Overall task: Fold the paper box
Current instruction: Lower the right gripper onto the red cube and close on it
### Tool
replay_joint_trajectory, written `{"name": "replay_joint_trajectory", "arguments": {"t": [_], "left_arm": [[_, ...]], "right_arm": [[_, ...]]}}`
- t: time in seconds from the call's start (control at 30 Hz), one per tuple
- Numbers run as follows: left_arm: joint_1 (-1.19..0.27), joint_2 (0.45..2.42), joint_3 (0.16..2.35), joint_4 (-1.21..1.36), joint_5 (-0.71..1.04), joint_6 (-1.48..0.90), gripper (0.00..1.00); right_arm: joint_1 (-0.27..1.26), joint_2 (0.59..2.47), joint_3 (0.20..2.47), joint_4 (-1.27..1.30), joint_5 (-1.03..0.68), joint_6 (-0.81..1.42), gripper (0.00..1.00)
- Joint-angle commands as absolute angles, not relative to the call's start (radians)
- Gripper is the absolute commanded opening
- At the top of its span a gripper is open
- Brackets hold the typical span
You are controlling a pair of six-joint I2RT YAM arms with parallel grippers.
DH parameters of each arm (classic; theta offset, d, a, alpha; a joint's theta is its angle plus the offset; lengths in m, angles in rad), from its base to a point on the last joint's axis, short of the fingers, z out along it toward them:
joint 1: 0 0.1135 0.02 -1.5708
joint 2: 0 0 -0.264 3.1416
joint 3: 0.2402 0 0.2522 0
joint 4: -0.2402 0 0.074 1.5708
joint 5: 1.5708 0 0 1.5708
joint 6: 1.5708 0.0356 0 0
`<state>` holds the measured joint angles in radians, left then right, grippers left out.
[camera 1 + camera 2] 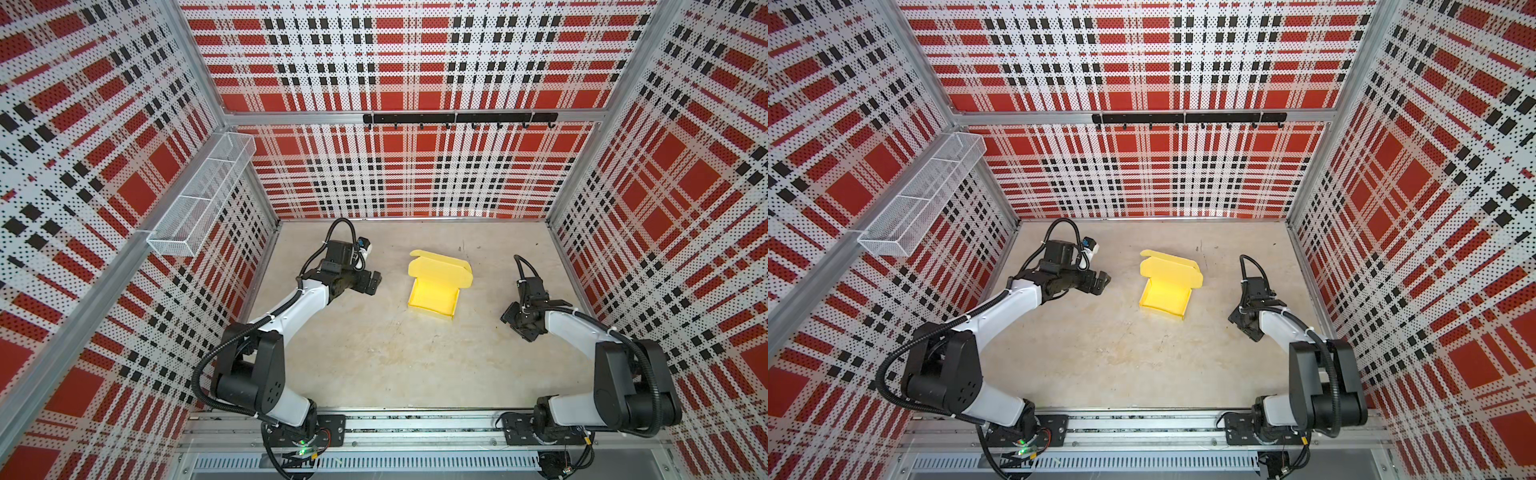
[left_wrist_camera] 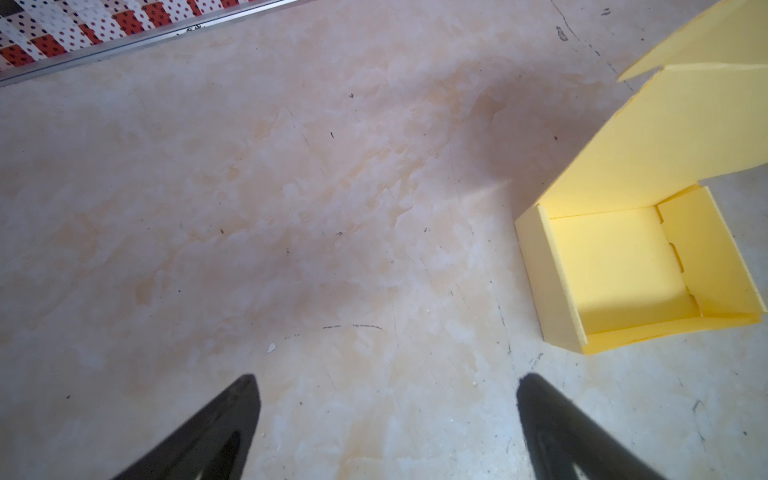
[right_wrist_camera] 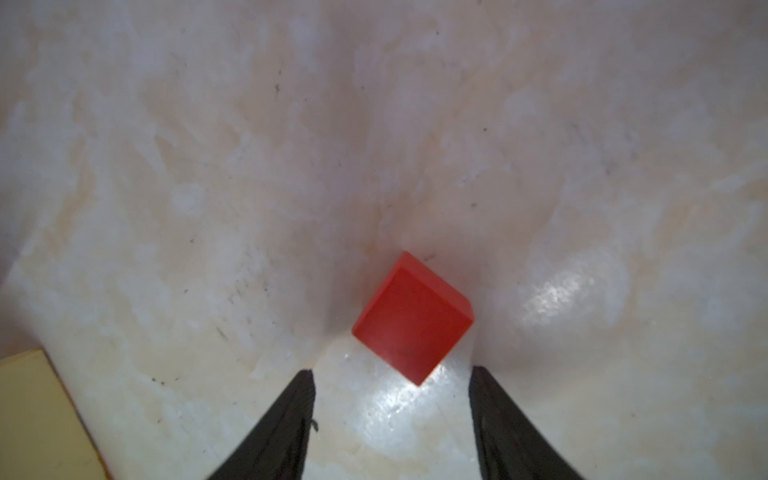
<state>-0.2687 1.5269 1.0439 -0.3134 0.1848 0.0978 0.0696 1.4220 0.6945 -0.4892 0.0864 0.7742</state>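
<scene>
The paper box (image 1: 434,297) is pale yellow and lies mid-table in both top views, a shallow tray with its lid flap (image 1: 440,268) raised at the far side. My left gripper (image 1: 374,284) hovers left of it, apart from it. In the left wrist view its fingers stand wide open over bare table (image 2: 388,377), with the box (image 2: 623,270) off to one side. My right gripper (image 1: 517,326) is right of the box and points down at the table. Its jaws (image 3: 391,370) are apart and hold nothing. A corner of the box (image 3: 37,415) shows at that view's edge.
A small red cube (image 3: 411,320) lies on the table just beyond my right fingertips, one corner pointing between them. A wire basket (image 1: 203,195) hangs on the left wall. A black hook rail (image 1: 457,118) runs along the back wall. Plaid walls enclose the table.
</scene>
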Motion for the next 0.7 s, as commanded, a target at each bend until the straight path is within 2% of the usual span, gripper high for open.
{"name": "replay_joint_trajectory", "arguments": {"t": [0.0,0.37,0.5,0.67], "left_arm": [[-0.262,1.497,1.052,-0.296,0.223,0.072,1.0],[-0.264,1.52,1.055,-0.286,0.192,0.074,1.0],[-0.271,1.516,1.06,-0.297,0.214,0.067,0.99],[-0.272,1.531,1.06,-0.29,0.191,0.072,0.99]], "right_arm": [[0.064,1.441,0.748,-0.469,0.101,0.753,0.56],[0.061,1.522,0.808,-0.469,0.149,0.703,0.53],[0.061,1.544,0.82,-0.47,0.126,0.702,0.45],[0.062,1.558,0.804,-0.453,0.146,0.695,0.41]]}}
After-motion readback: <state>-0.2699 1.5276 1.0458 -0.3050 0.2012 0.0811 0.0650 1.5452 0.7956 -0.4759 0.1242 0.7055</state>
